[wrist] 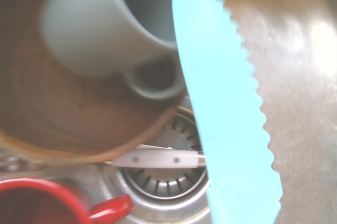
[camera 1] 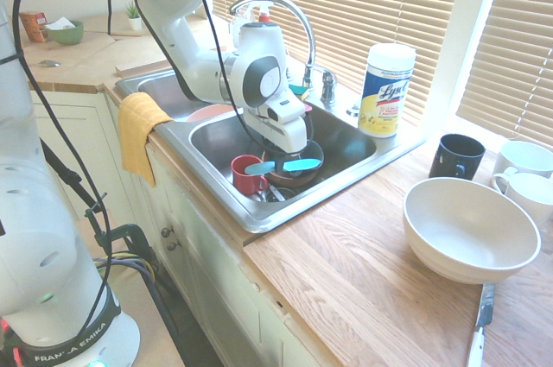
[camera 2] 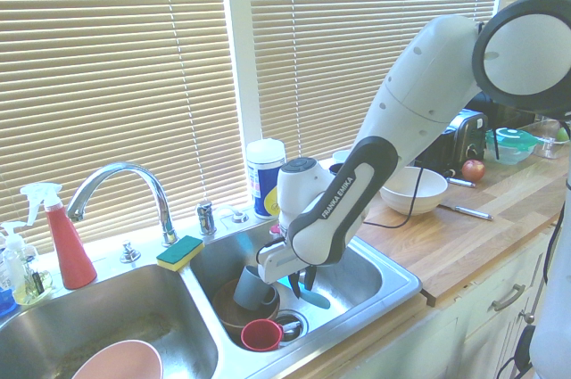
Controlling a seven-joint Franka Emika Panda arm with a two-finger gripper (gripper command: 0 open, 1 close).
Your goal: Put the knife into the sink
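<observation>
My gripper (camera 1: pixel 278 160) is down inside the right basin of the steel sink (camera 1: pixel 226 205) and is shut on the turquoise knife (camera 1: pixel 292 165). The knife lies roughly level, just over the dishes. From the other side the gripper (camera 2: pixel 303 281) is low in the sink (camera 2: pixel 403 279), and the knife blade (camera 2: pixel 314 295) is close above the basin floor. In the wrist view the serrated knife (wrist: pixel 226 113) runs across the drain (wrist: pixel 163 184), beside a tilted grey mug (wrist: pixel 105 29) in a brown bowl (wrist: pixel 52 124).
A red mug (camera 1: pixel 246 174) and a white-handled utensil (wrist: pixel 158 158) lie by the drain. A pink bowl (camera 2: pixel 116 363) is in the left basin. On the counter are a wipes canister (camera 1: pixel 386 89), a black mug (camera 1: pixel 456 155), a white bowl (camera 1: pixel 469 229) and a metal knife (camera 1: pixel 480 324). The faucet (camera 1: pixel 289 17) arches behind.
</observation>
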